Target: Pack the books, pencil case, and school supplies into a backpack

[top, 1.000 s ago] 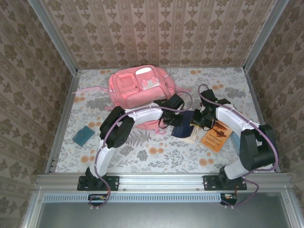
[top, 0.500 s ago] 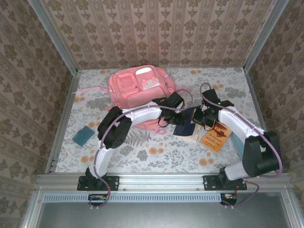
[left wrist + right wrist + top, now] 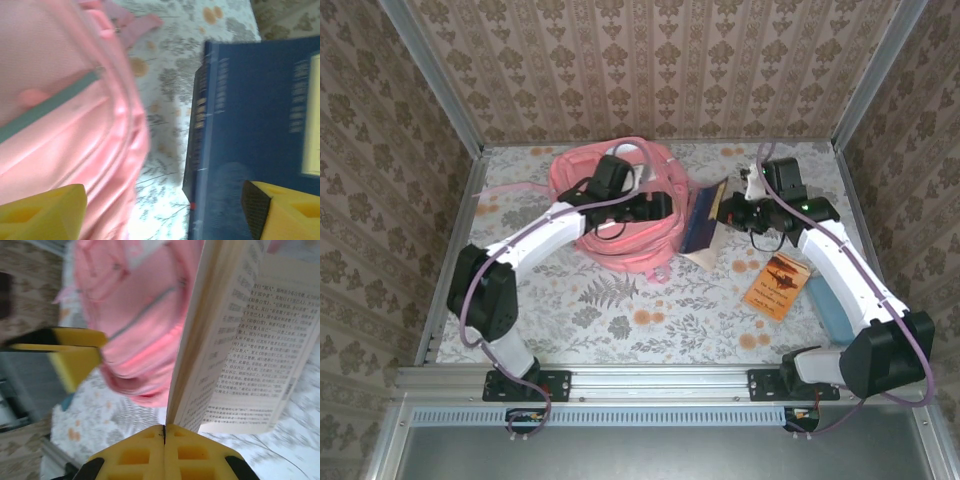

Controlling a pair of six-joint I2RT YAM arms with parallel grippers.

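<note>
The pink backpack (image 3: 610, 215) lies at the back centre of the table. My left gripper (image 3: 660, 206) hovers at its right side, open and empty; in the left wrist view its yellow fingertips (image 3: 45, 212) straddle the gap between the backpack (image 3: 65, 100) and a navy book (image 3: 250, 125). That navy book (image 3: 702, 222) is held up on edge just right of the backpack, pages (image 3: 240, 340) fanning open. My right gripper (image 3: 728, 212) is shut on its right edge. An orange-brown book (image 3: 777, 283) lies flat on the table to the right.
A light blue flat item (image 3: 830, 305) lies beside the orange-brown book, partly under my right arm. The pink strap (image 3: 505, 188) trails left of the backpack. Metal rails (image 3: 660, 380) and patterned walls enclose the floral table.
My left gripper opened and its arm swung back and left over the backpack. My right gripper lifted the navy book off the table toward the backpack's right side.
</note>
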